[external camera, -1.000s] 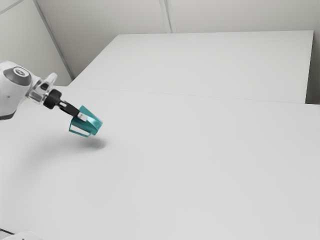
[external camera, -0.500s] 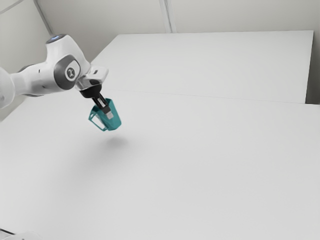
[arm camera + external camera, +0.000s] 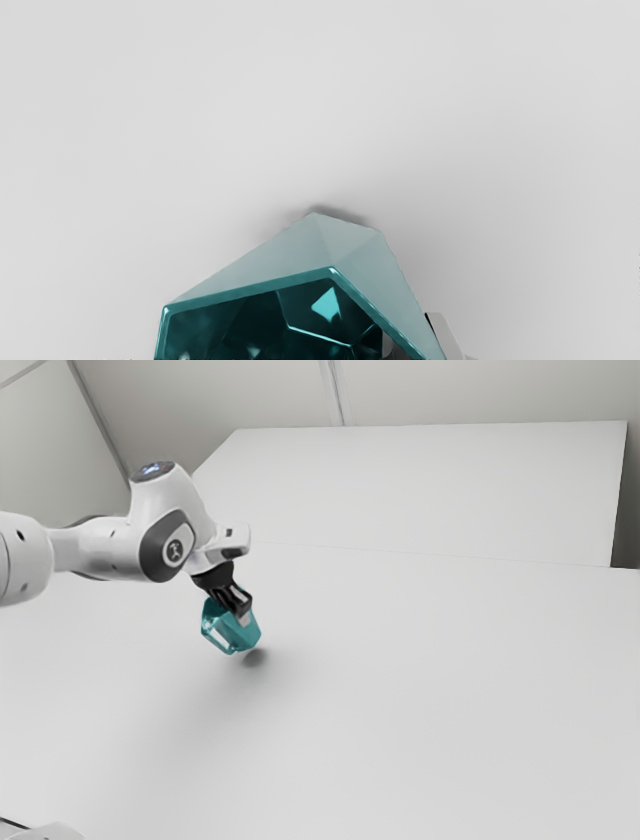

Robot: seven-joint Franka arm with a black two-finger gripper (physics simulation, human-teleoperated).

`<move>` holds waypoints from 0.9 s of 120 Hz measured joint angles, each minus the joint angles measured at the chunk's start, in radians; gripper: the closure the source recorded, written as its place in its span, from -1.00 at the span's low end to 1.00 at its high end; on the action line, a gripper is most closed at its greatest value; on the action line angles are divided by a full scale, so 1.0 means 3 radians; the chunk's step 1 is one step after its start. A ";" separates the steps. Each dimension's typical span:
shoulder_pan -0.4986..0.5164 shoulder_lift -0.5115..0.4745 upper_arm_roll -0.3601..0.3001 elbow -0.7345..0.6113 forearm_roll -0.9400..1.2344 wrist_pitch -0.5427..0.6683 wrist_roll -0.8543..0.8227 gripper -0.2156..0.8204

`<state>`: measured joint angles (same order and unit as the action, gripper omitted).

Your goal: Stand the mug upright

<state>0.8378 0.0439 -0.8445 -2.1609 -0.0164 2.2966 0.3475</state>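
Note:
My gripper points down at a slant in the exterior view, shut on the wall of the teal faceted mug. The mug hangs tilted just above the table, its handle toward the exterior view's left and its shadow close below. In the wrist view, the mug shows its open mouth and dark inside. There, the gripper has one finger inside the mouth and the other against the outer wall, with the wall between them.
The white table extends toward the exterior view's right. Behind it lies another pale flat surface, with light walls beyond. A white piece shows in the exterior view's lower left corner.
The arm has carried the mug toward the exterior view's right, and lately lower, closer to its shadow. My hand has swung to a steeper angle, and the mug's tilt has changed with it.

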 joint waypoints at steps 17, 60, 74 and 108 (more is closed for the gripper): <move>0.0011 -0.0012 -0.0016 -0.0122 -0.0009 0.0064 -0.0246 0.93; -0.0003 0.0121 -0.0040 -0.0122 0.0176 0.0000 -0.0665 0.93; -0.0003 0.0184 -0.0040 -0.0079 0.0250 -0.0107 -0.0754 0.93; -0.0017 0.0214 -0.0038 -0.0064 0.0245 -0.0254 -0.0870 0.18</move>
<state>0.8328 0.1082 -0.8559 -2.1801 0.0572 2.2204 0.0866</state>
